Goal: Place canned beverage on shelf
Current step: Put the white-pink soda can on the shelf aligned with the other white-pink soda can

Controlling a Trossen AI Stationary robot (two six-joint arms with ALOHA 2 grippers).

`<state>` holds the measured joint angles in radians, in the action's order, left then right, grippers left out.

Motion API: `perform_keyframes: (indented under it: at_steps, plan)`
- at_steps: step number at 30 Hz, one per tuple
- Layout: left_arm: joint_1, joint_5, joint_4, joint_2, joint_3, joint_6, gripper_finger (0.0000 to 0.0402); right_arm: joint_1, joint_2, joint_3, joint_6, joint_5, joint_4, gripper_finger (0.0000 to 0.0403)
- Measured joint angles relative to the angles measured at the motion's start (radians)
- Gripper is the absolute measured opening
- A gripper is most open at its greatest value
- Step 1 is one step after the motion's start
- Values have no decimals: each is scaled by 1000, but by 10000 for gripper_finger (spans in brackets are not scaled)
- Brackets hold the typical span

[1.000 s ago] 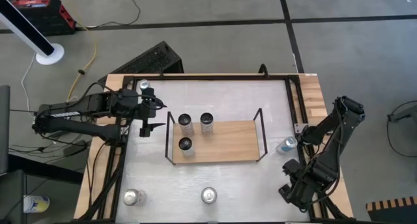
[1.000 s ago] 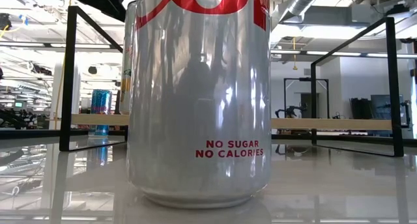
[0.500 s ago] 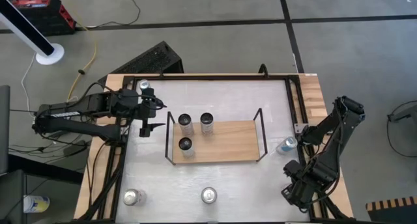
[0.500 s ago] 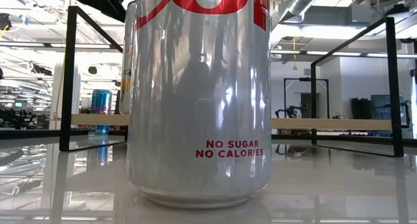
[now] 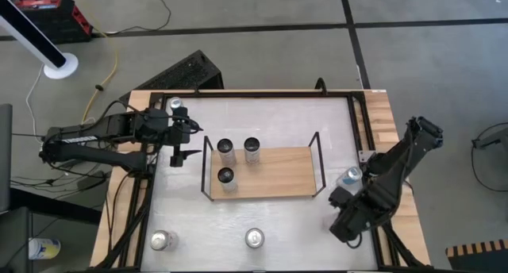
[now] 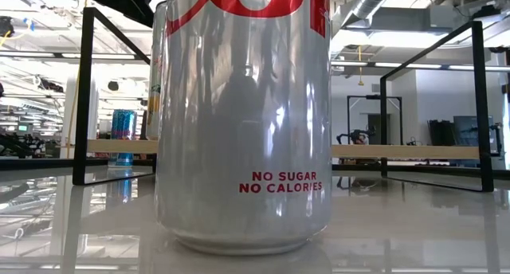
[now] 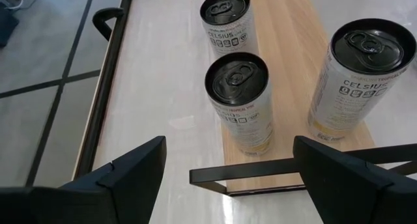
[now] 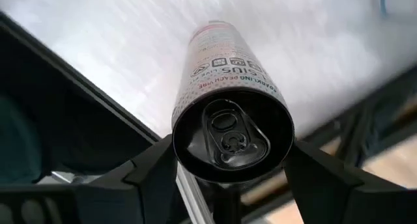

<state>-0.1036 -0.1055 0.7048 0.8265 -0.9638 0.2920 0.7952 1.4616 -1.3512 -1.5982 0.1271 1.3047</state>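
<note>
Gripping a slim can [image 8: 229,120] between its two dark fingers, the right gripper [image 5: 349,217] has swung in from the table's right rail toward the white top since a second ago, its jaws narrowing onto the can over that time. Nothing else has moved. From above, the can in its grip is hidden under the arm; the wrist view shows a pale cylinder with small print, a dark lid and a pull tab. At three o'clock a blue can [image 5: 349,176] stands by the rail, just beside the arm. The shelf [image 5: 278,174], a light wood board in a thin black wire frame with raised end rails, sits mid-table. Three slim pale cans, also dark-lidded, stand upright on its nine o'clock end: two [image 5: 225,148] [image 5: 252,146] toward twelve, one [image 5: 226,176] toward six. The left gripper [image 5: 181,138] hovers at nine o'clock, just outside the shelf, jaws spread and holding nothing. Two silver cans [image 5: 162,240] [image 5: 254,238] stand near six and seven o'clock; another [image 5: 175,105] stands at ten.
</note>
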Motion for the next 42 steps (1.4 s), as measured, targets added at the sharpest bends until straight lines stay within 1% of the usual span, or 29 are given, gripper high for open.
perform_keyframes:
  at_steps: [2, 6, 15, 19, 23, 26, 30, 33, 38, 42]
  plan:
    - [0, 0, 0, 0, 0, 0, 318, -32, 0, -20, 66, -19, 2, 272]
    - [0, 0, 0, 0, 0, 0, 318, -121, 0, -58, 198, -24, 0, 272]
    - [0, 0, 0, 0, 0, 0, 318, -307, 0, -138, 578, -84, -5, 271]
    - [0, 0, 0, 0, 0, 0, 318, -395, 0, -156, 732, -136, -5, 271]
    - [0, 0, 0, 0, 0, -14, 318, -488, 0, -162, 854, -164, -9, 271]
    - [0, 0, 0, 0, 0, -27, 318, -552, 15, -164, 953, -163, -22, 271]
    - [0, 0, 2, 0, 0, -52, 318, -615, 46, -163, 1039, -148, 1, 271]
    - [0, 0, 8, 0, 0, -73, 318, -651, 77, -167, 1100, -114, 21, 271]
    - [0, 0, 23, 0, 0, -116, 318, -674, 92, -170, 1175, -99, 37, 271]
    - [0, 3, 34, 0, 0, -145, 318, -674, 90, -182, 1192, -116, 29, 271]
